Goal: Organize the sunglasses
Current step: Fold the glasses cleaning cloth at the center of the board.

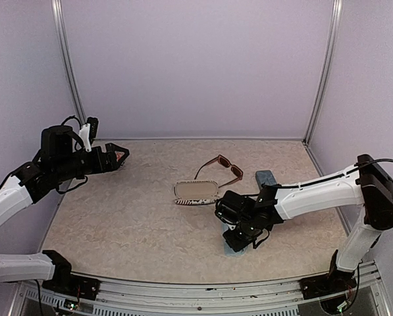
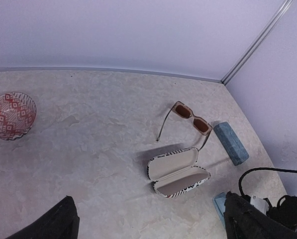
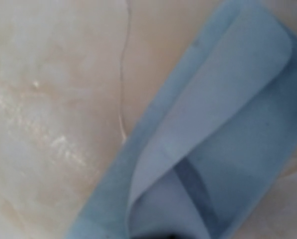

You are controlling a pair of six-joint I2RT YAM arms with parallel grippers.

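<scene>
The right claw pointed down at a pale blue case directly beneath it. Its own camera, pressed close, showed only that case's lifted flap and blurred lining and no finger, so its opening and any hold could not be determined. A thin pale line beside the case could not be identified. Just beyond the claw lay an open striped case. Beyond that were the brown sunglasses, temples unfolded, on the table, with a blue-grey case just to their right. Well to the left, the left claw hovered fully open and empty, its fingers cut off by the frame. A patterned bowl sat ahead of it.
</scene>
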